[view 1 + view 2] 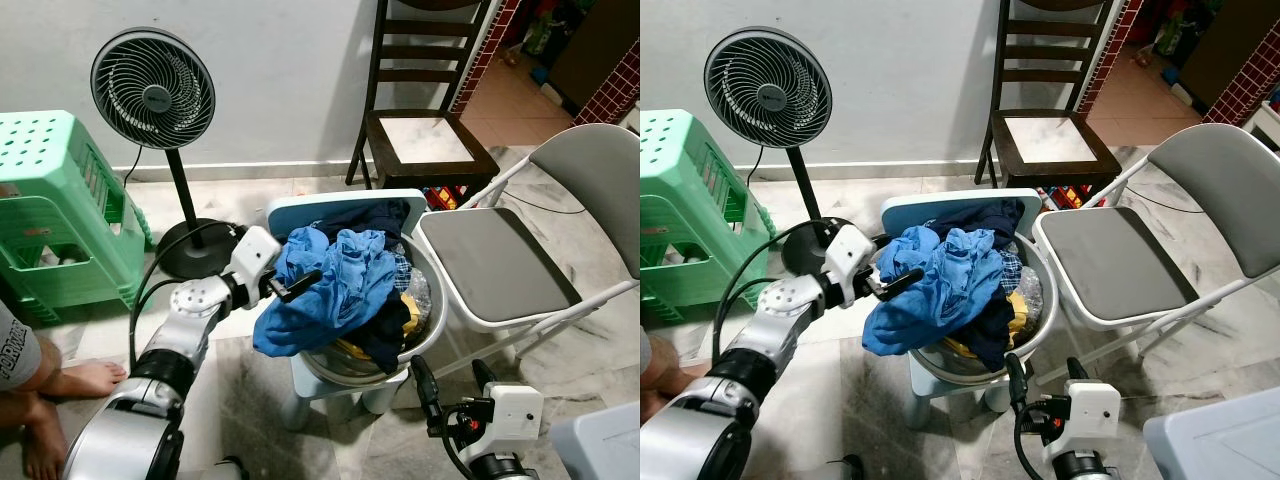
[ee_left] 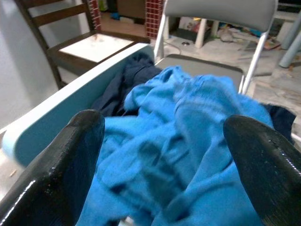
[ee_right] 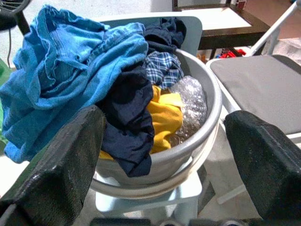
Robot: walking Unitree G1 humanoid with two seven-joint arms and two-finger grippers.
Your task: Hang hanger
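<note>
Reaching in from the robot's left, the left gripper (image 1: 297, 287) has its two black fingers spread wide against the blue shirt (image 1: 330, 285), with nothing pinched between them; in the left wrist view the fingertips (image 2: 70, 160) frame the blue cloth. The shirt is heaped on top of a grey basin (image 3: 202, 117) and spills over the rim on the gripper's side. Under it lie a dark navy garment (image 3: 129, 117), a yellow one (image 3: 164, 117), a checked cloth (image 3: 162, 68) and a clear plastic bag (image 3: 188, 94), each mostly buried so its full shape cannot be made out. No hanger can be made out among the clothes; if one is there, the pile covers it.

The right gripper (image 1: 450, 385) sits low, in front of the basin and on its far side from the left gripper, fingers parted and empty.

The basin rests on a small pale blue chair (image 1: 300, 205), whose back rises just behind the laundry. Beyond the left gripper stand a black pedestal fan (image 1: 152, 75) and a green plastic stool (image 1: 50, 200). On the basin's other side is a grey folding chair (image 1: 500, 260), with a dark wooden chair (image 1: 420, 110) behind against the white wall. The floor is pale marbled tile. A person's bare feet (image 1: 60, 390) show at the frame edge, cut off above the knee.
</note>
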